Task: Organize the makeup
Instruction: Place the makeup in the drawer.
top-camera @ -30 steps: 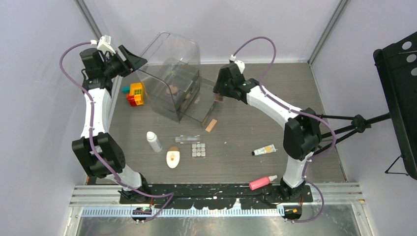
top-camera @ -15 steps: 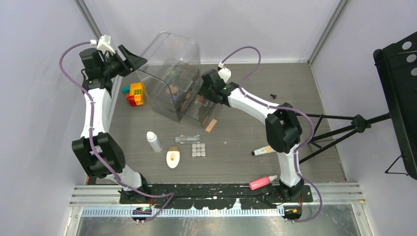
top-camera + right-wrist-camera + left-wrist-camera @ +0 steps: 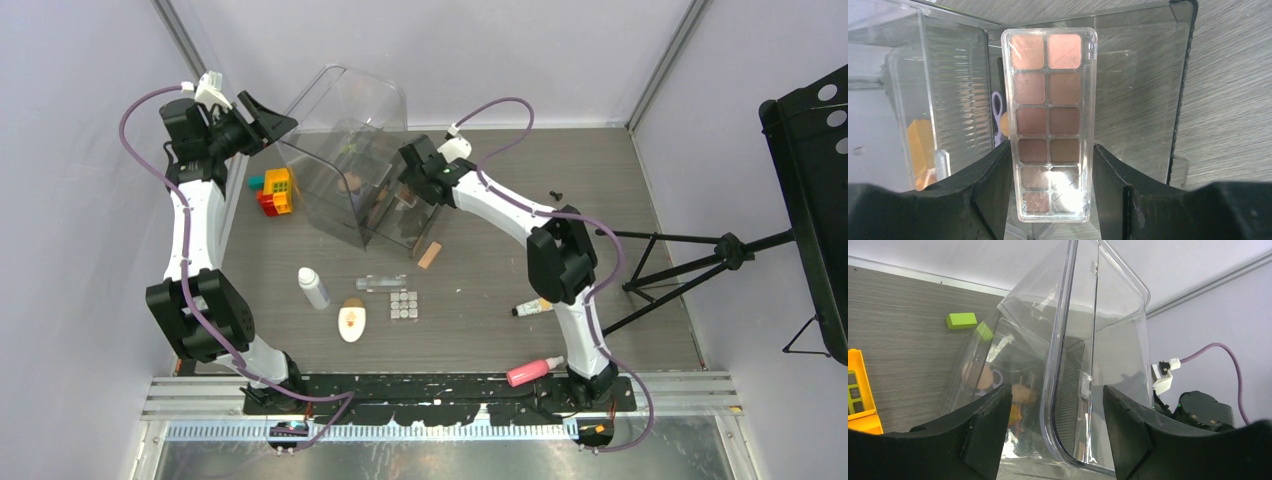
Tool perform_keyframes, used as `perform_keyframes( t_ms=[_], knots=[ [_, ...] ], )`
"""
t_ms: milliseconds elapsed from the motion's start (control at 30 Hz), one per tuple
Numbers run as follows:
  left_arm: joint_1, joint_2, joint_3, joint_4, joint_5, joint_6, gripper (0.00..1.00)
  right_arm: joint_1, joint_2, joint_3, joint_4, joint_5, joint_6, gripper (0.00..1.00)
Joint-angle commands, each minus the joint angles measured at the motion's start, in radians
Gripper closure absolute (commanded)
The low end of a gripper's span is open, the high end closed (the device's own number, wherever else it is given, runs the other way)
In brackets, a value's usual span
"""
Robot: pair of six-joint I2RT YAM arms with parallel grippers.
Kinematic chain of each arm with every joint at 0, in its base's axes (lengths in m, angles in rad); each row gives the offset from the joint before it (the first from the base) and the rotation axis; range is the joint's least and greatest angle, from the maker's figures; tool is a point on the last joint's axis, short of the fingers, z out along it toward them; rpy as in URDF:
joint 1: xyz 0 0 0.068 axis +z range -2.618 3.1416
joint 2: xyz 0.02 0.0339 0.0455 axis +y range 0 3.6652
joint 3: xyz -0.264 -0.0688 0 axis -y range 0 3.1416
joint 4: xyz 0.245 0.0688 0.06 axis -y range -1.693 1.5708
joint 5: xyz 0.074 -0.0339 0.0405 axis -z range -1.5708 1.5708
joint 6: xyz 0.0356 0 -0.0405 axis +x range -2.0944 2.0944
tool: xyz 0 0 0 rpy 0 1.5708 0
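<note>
The long palette (image 3: 1048, 120) is gripped by its two long edges, near its lower end, between the right fingers (image 3: 990, 190). They stand partly apart only because the palette's width fills the gap. The pans are turned toward the wrist camera and the palette is lined up endwise with an open compartment of the clear case (image 3: 1143, 75). This is judged to be so that it can be slid in without catching the walls. Whether its far end is already inside cannot be told.

The left fingers (image 3: 983, 430) are parted and nothing is grasped: only the case (image 3: 1098, 340) is seen through the gap, apparently untouched. They are held off the case's far-left side, probably to be kept clear of the loading.

On the table, on the near side of the case, more makeup is seen: a white bottle (image 3: 314, 288), a clear bottle (image 3: 381, 283), a square-pan palette (image 3: 404, 305) and a white oval compact (image 3: 351, 322). A cream tube (image 3: 537, 305) and a pink bottle (image 3: 534, 371) lie well apart from the case. Toy bricks (image 3: 274, 190) sit just left of it.
</note>
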Motion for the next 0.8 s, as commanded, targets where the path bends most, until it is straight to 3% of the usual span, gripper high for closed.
perform_keyframes(
  t_ms=[0, 167, 333, 767],
  knots=[
    [0.01, -0.032, -0.002, 0.051, 0.023, -0.001, 0.31, 0.023, 0.046, 0.107, -0.099, 0.06, 0.082, 0.62],
    [0.011, -0.033, -0.002, 0.053, 0.025, -0.004, 0.31, 0.039, 0.049, 0.094, -0.105, 0.085, 0.095, 0.62],
    [0.014, -0.034, -0.003, 0.058, 0.028, -0.009, 0.31, 0.042, 0.059, 0.106, -0.124, 0.089, 0.084, 0.49],
    [0.014, -0.034, -0.006, 0.061, 0.03, -0.011, 0.31, 0.042, 0.041, 0.135, -0.131, 0.104, 0.018, 0.31]
  ],
)
